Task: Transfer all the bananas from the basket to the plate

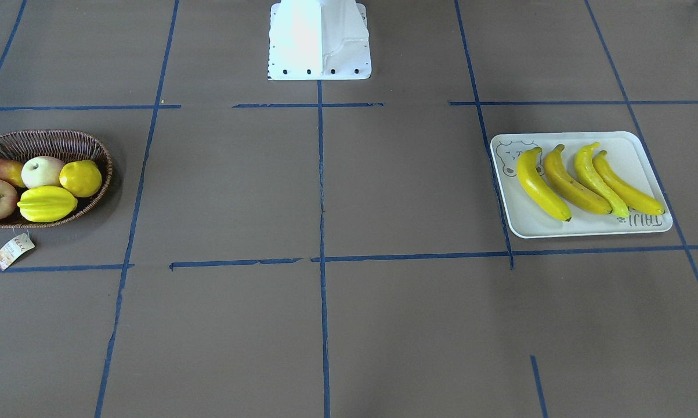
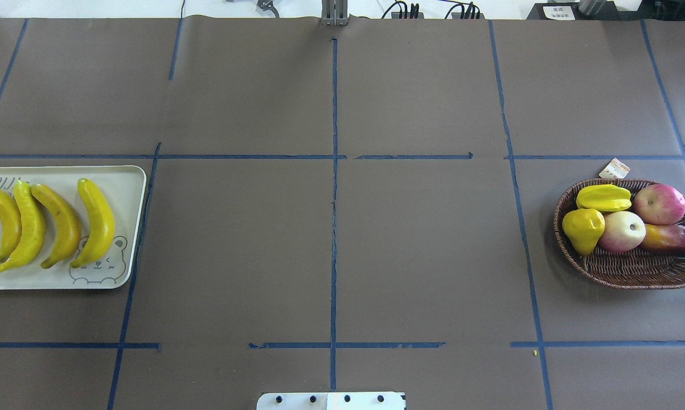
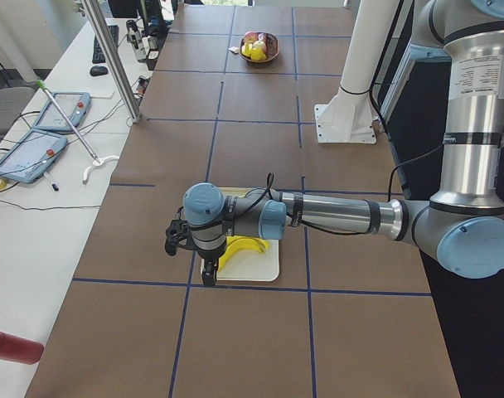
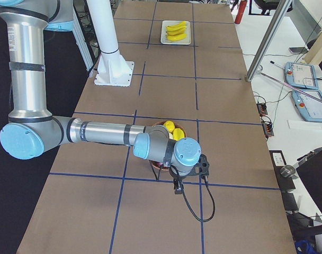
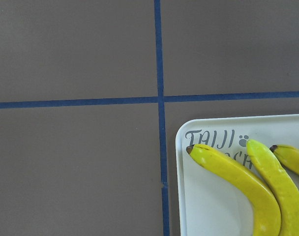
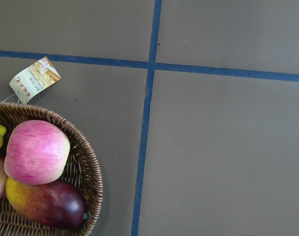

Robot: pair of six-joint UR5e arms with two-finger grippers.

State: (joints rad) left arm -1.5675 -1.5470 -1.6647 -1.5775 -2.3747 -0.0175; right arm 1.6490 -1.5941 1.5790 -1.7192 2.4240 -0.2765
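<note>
I see four bananas on the plate below my left gripper; I cannot tell how open it is.

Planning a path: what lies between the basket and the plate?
Only bare brown table crossed by blue tape lines separates basket and plate, per the overhead view.

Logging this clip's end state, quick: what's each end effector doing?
Left end effector: cannot tell, seen only from the side.
Right end effector: cannot tell, same.
</note>
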